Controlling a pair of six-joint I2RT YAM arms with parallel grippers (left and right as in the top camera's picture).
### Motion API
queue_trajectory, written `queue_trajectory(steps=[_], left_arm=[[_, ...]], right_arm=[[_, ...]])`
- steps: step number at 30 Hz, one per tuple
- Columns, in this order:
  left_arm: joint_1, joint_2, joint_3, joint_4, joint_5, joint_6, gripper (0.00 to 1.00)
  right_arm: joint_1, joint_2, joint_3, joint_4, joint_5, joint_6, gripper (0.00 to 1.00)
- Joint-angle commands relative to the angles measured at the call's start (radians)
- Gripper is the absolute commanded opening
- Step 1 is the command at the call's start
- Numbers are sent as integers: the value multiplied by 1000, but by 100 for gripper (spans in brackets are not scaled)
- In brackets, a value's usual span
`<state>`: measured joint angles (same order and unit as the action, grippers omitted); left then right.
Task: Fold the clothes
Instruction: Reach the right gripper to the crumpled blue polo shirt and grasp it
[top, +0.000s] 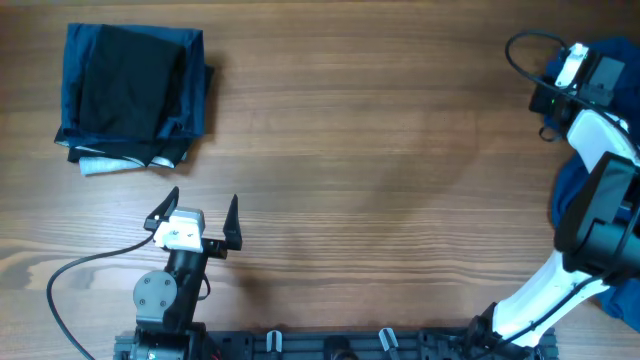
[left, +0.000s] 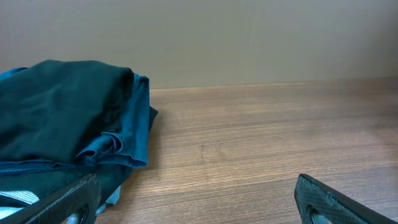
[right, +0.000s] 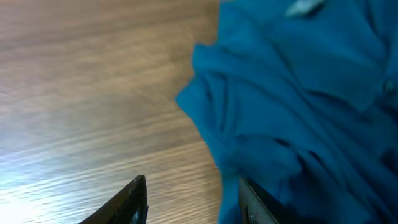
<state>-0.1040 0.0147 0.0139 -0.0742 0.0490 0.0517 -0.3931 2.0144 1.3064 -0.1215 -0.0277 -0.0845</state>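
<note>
1. Left gripper (top: 203, 198): nearest the base, on the left side. Jaws are spread fully wide and hold nothing. It sits over bare table (top: 380, 150).
2. Left wrist view: both fingers (left: 339, 202) show at the bottom corners with mostly wood grain between them. They are clear of any fabric.
3. The clothes (top: 563, 190): a mid-blue shirt, rumpled and unfolded, at the table's right edge. It runs from the near right corner up toward the far right corner. The right arm (top: 600, 140) lies over it and hides much of it.
4. Right gripper (right: 191, 183): at the far right, by the shirt's far end. Jaws are part-way apart, and the gap between them is mostly bare table.
5. Right wrist view: the shirt's edge reaches into that gap and lies against the finger (right: 255, 205) on the fabric side. The other finger is clear on the wood. No pinch is visible, so I can't tell whether any cloth is caught.
6. A pale patch (right: 305, 6) shows at the top of the shirt in the right wrist view. It is too blurred to identify.
7. Far left corner: a folded stack of dark navy and black garments (top: 130, 95) with a white edge at its near side. It is well apart from the shirt and beyond the left gripper, not touching it.
</note>
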Motion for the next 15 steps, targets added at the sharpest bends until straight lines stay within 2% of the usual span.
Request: queue_trajectory(steps=[1,8,15], left_arm=[[-5,-6,-8,0,-17,19,100],[-5,-6,-8,0,-17,19,100],[-5,-6,-8,0,-17,19,100]], right_arm=[[-24,51,18,2,20,8,49],[-89,77,18,5,-107,41,44],[-99,140,18,31,-159,39,44]])
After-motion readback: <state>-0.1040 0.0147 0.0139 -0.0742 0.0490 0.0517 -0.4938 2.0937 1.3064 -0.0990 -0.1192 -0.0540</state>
